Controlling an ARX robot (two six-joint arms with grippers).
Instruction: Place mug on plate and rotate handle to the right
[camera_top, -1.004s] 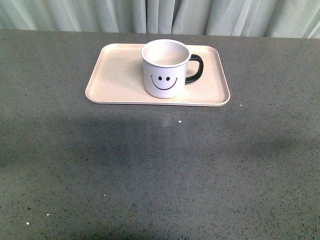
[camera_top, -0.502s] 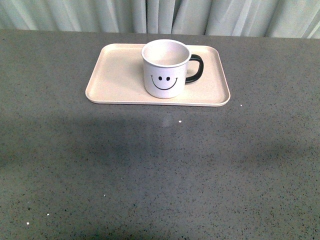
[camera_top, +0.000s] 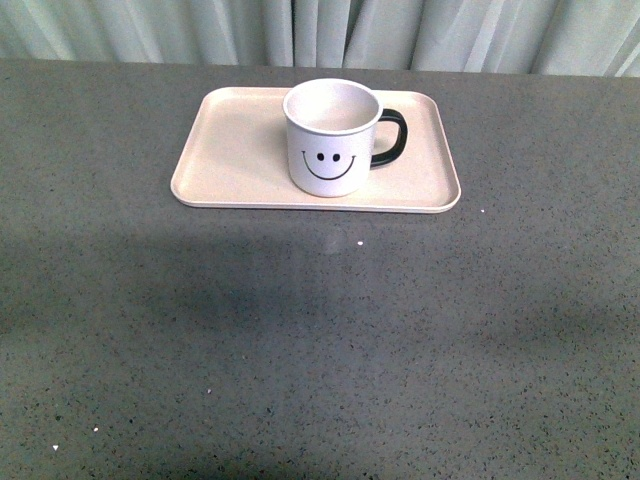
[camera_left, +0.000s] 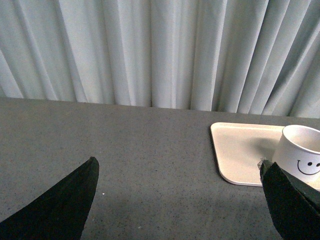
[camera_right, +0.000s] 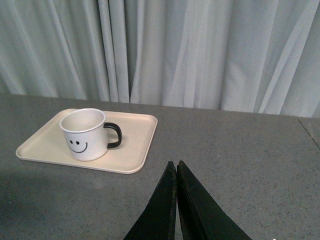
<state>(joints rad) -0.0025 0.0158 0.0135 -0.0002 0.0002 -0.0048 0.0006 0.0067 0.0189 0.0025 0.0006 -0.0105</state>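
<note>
The white mug (camera_top: 331, 140) with the black smiley face stands upright on the pale pink plate (camera_top: 230, 160), towards its right half. Its black handle (camera_top: 392, 136) points right in the front view. Mug (camera_right: 84, 134) and plate (camera_right: 135, 145) also show in the right wrist view, and in the left wrist view mug (camera_left: 299, 155) and plate (camera_left: 240, 150). Neither arm shows in the front view. My left gripper (camera_left: 180, 175) is open and empty over the table, left of the plate. My right gripper (camera_right: 175, 165) is shut and empty, right of and nearer than the plate.
The dark grey speckled table (camera_top: 320, 340) runs back to a pale curtain (camera_top: 320, 30) along its far edge. A few small white specks (camera_top: 359, 243) lie on the table in front of the plate.
</note>
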